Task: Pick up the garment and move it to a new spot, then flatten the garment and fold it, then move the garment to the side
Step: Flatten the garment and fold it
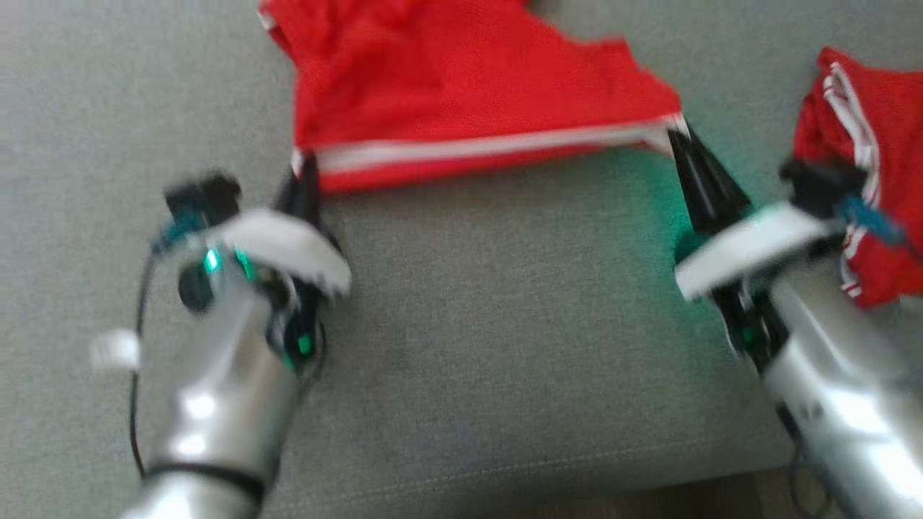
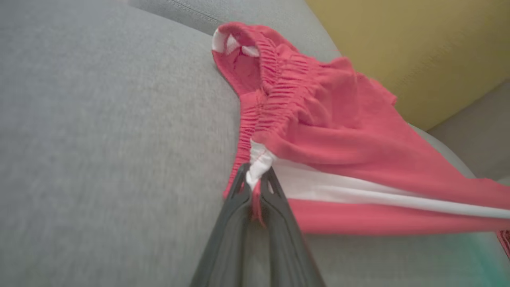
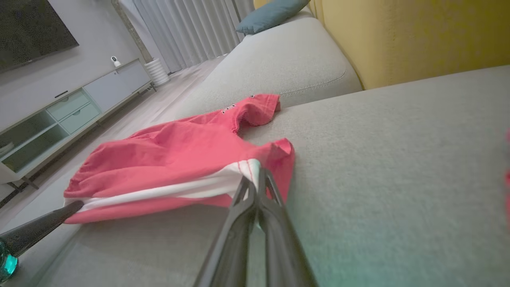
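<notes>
The garment, bright red with a white stripe along its near hem, is held taut between my two grippers above the grey sofa seat. My left gripper is shut on the hem's left corner. The left wrist view shows the fingertips pinching white trim beside the gathered elastic edge. My right gripper is shut on the hem's right corner. In the right wrist view the right gripper clamps the striped corner of the garment, and the left gripper's dark fingers hold the far end.
A second bunch of red cloth with white stripes lies at the right, behind my right forearm. The seat's front edge runs along the bottom. A yellow backrest, a teal cushion and a TV cabinet lie beyond.
</notes>
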